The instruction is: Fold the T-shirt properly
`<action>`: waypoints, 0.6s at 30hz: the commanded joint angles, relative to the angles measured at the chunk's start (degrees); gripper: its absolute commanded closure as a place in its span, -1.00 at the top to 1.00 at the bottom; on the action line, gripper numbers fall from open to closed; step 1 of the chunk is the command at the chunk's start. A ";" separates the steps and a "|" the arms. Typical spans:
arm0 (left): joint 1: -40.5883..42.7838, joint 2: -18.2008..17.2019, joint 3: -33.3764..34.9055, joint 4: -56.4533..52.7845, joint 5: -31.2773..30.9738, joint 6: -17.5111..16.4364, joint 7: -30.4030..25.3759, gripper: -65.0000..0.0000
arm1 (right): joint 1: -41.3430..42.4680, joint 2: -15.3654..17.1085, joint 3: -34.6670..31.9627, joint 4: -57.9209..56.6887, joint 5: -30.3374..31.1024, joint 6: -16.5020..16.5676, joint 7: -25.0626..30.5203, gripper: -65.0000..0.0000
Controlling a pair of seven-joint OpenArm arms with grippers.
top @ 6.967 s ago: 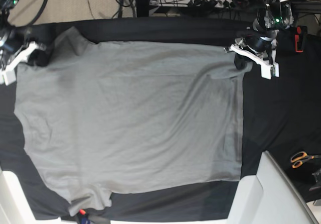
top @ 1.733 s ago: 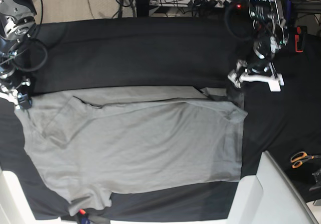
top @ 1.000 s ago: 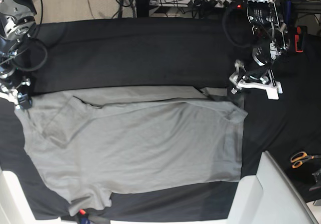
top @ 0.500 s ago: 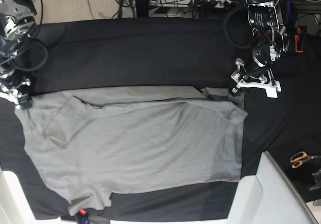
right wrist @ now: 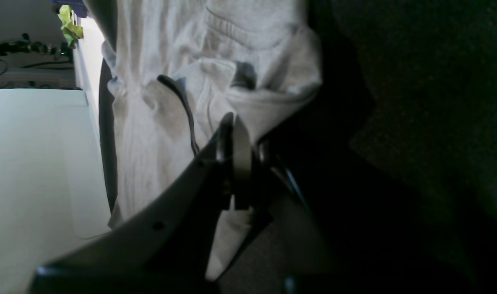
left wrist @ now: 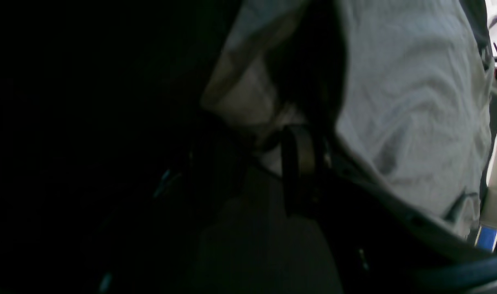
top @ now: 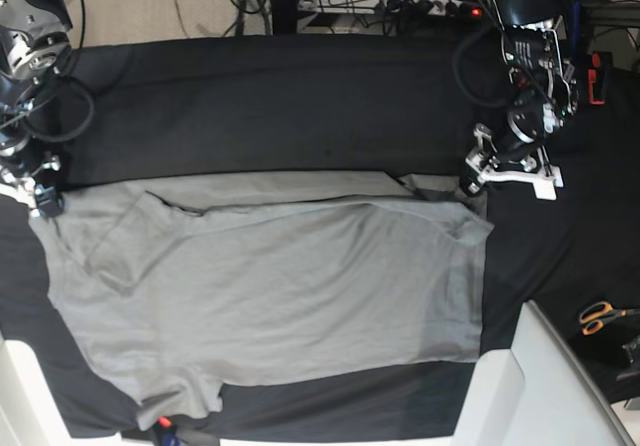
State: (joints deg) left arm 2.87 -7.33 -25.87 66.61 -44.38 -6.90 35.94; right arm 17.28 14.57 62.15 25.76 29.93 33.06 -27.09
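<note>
The light-grey T-shirt [top: 270,286] lies on the black table cloth [top: 260,106], with a shallow fold along its far edge. My right gripper [top: 42,201] sits at the shirt's left corner. In the right wrist view it [right wrist: 232,122] is shut, with bunched shirt fabric [right wrist: 265,94] at its tip. My left gripper [top: 478,181] is down at the shirt's far right corner. In the dark left wrist view its jaws [left wrist: 265,151] stand apart with pale fabric [left wrist: 411,102] between and beyond them.
Orange-handled scissors [top: 600,316] lie at the right edge. White panels [top: 560,386] border the near corners. A red object [top: 597,76] and cables [top: 400,6] lie behind the table at the back right.
Since 7 s ago both grippers brought the far edge down, leaving a shallow fold along it. Over the last second the left gripper shifted slightly lower at the right corner; the right arm stayed still.
</note>
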 commanded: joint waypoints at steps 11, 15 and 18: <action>-2.48 -0.45 0.42 0.42 -0.23 -0.27 -0.30 -0.17 | 0.35 0.33 -0.04 0.04 0.09 -0.31 -0.38 -1.00; -4.24 -0.45 0.51 -0.81 -0.23 -0.27 -0.30 -0.17 | 0.35 0.33 0.14 0.04 0.09 -0.31 -0.38 -1.00; -5.64 -0.45 0.51 -4.24 -0.23 -0.27 -0.30 -0.17 | 0.35 0.33 0.14 0.04 0.09 -0.31 -0.38 -1.00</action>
State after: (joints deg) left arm -2.24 -7.14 -25.32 61.78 -44.05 -6.70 35.86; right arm 17.28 14.55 62.15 25.76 29.95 33.08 -26.98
